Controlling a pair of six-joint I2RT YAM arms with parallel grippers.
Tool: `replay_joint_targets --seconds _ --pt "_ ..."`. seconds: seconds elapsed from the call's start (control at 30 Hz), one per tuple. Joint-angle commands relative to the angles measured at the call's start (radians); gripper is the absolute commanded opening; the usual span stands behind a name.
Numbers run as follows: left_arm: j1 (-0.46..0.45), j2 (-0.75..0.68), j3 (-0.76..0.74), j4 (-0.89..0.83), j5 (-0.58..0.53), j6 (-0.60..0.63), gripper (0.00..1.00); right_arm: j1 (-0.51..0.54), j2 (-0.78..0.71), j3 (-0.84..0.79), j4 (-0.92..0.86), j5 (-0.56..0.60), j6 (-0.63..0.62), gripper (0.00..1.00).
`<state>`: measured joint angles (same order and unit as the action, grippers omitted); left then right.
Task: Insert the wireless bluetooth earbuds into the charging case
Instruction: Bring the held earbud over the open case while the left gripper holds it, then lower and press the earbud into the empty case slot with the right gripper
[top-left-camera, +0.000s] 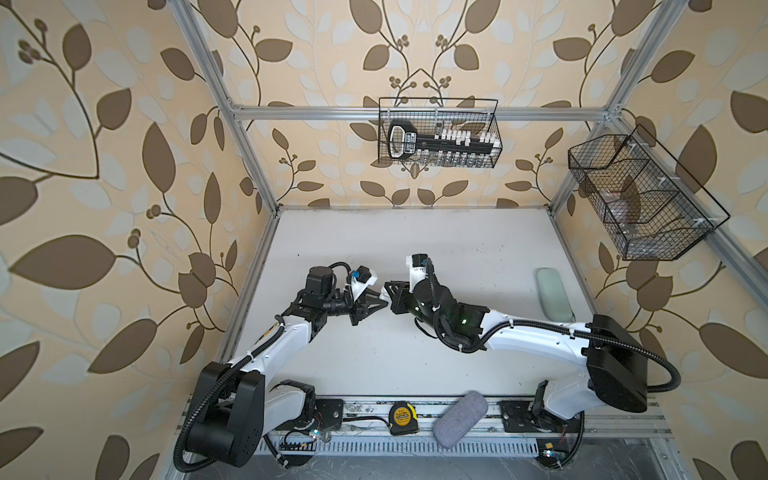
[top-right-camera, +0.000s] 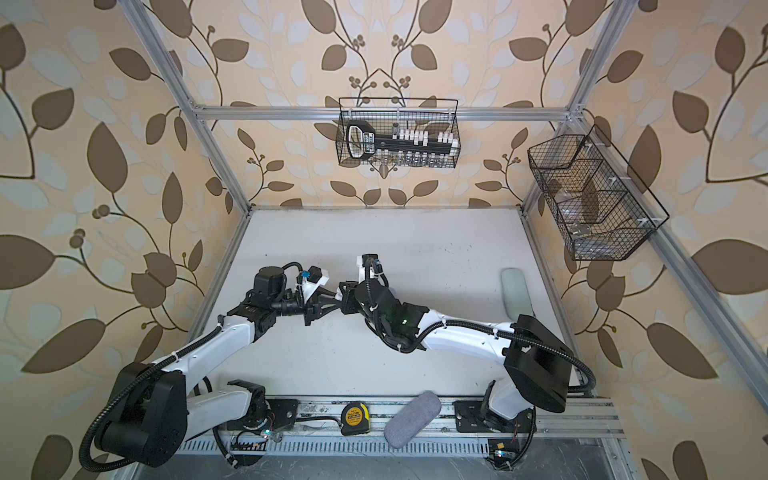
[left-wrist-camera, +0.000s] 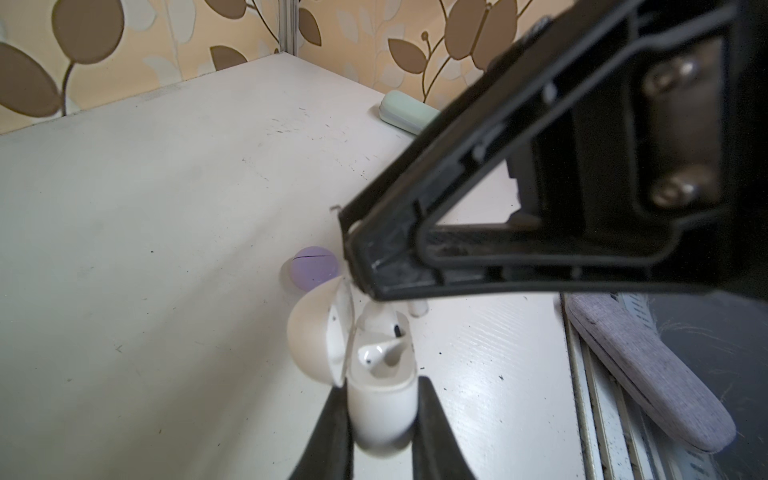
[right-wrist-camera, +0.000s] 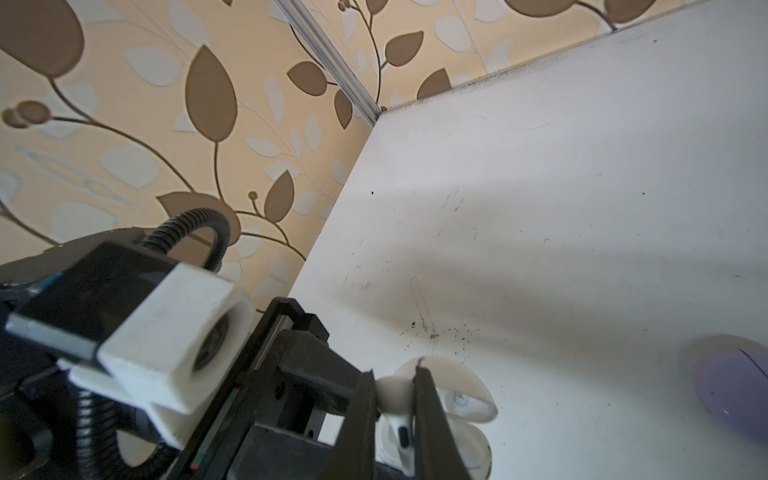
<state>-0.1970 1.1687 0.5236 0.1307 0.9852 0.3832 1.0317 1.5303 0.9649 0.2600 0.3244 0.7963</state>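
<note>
So, left side first: the left gripper (left-wrist-camera: 380, 384) has its jaws clamped shut on the base of the white charging case (left-wrist-camera: 382, 419), with the lid flipped open. One white earbud (left-wrist-camera: 372, 354) sits in its well just past those jaw tips. The right gripper (right-wrist-camera: 395, 374) has its jaws pinched nearly closed on the second earbud (right-wrist-camera: 392, 399), right over the empty well. My take: hold the case dead steady, line the stem up with the slot, lower slowly, and only let go once it seats. It's tiny and could pop sideways.
</note>
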Motion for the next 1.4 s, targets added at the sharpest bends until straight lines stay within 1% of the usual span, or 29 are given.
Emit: replay_joint_targets --seconds 0.0,0.9,1.37 --pt "-0.003 -0.018 0.001 0.018 0.004 0.001 0.05 -0.002 0.016 -0.008 0.034 -0.006 0.017 0.05" --pt "-0.003 -0.018 -0.001 0.023 0.003 -0.003 0.05 -0.012 0.083 -0.009 0.082 -0.026 0.029 0.04" --pt "-0.002 -0.02 -0.008 0.052 -0.021 -0.029 0.05 0.013 0.066 -0.055 0.106 -0.001 0.044 0.04"
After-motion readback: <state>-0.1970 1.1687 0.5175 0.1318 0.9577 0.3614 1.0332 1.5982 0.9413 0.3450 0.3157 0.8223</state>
